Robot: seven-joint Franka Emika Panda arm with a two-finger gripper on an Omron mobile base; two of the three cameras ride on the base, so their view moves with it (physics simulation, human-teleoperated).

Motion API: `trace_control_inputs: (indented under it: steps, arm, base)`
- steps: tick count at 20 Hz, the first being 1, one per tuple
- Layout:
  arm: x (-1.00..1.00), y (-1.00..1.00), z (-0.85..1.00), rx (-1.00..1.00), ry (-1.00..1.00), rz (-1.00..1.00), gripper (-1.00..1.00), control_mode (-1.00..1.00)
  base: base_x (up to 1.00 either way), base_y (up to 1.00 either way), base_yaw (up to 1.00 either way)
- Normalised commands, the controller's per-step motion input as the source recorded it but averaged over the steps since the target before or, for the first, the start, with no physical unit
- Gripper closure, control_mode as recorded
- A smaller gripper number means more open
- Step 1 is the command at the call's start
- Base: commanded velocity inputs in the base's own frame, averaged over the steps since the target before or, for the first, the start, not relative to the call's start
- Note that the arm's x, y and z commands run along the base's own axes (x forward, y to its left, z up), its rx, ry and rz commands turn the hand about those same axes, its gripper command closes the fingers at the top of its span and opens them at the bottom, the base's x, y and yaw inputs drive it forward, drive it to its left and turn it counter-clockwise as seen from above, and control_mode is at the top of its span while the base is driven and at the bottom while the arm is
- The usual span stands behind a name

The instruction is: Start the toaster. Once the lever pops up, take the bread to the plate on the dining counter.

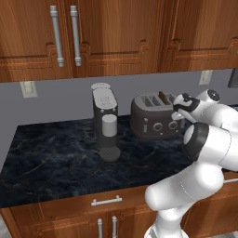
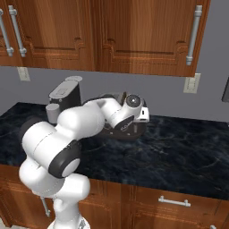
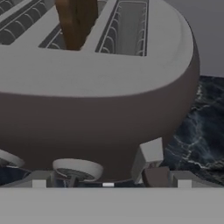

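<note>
While the gripper (image 1: 180, 108) hangs wide and empty at the toaster's (image 1: 153, 116) three-o'clock end, the bread (image 3: 77, 19) stands upright in a slot (light, crumbly, I'd judge); pinch its flat faces gently.

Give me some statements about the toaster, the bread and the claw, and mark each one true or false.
1. The bread stands in a slot of the toaster. True.
2. The claw holds the bread. False: it is open and empty, low at the toaster's front.
3. The coffee machine stands left of the toaster in the left base view. True.
4. The toaster lies on its side. False: it stands upright on the counter.
</note>
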Motion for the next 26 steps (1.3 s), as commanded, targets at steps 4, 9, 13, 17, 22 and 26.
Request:
trace_control_inputs:
  steps: [4,9,13,17,22,26]
  arm:
    - [0.03,0.0,-0.12,0.0,0.0,0.0,-1.0,-1.0]
    - [0.0,0.0,-0.12,0.0,0.0,0.0,-1.0,-1.0]
    - [0.0,0.0,-0.14,0.0,0.0,0.0,-1.0,-1.0]
    - [0.0,0.0,-0.12,0.0,0.0,0.0,-1.0,-1.0]
    - [0.0,0.0,-0.13,0.0,0.0,0.0,-1.0,-1.0]
    - [0.0,0.0,-0.12,0.0,0.0,0.0,-1.0,-1.0]
  base:
    - [0.0,0.0,0.0]
    - [0.0,0.0,0.0]
    - [0.0,0.0,0.0]
    - [0.0,0.0,0.0]
    - [0.0,0.0,0.0]
    - [0.0,0.0,0.0]
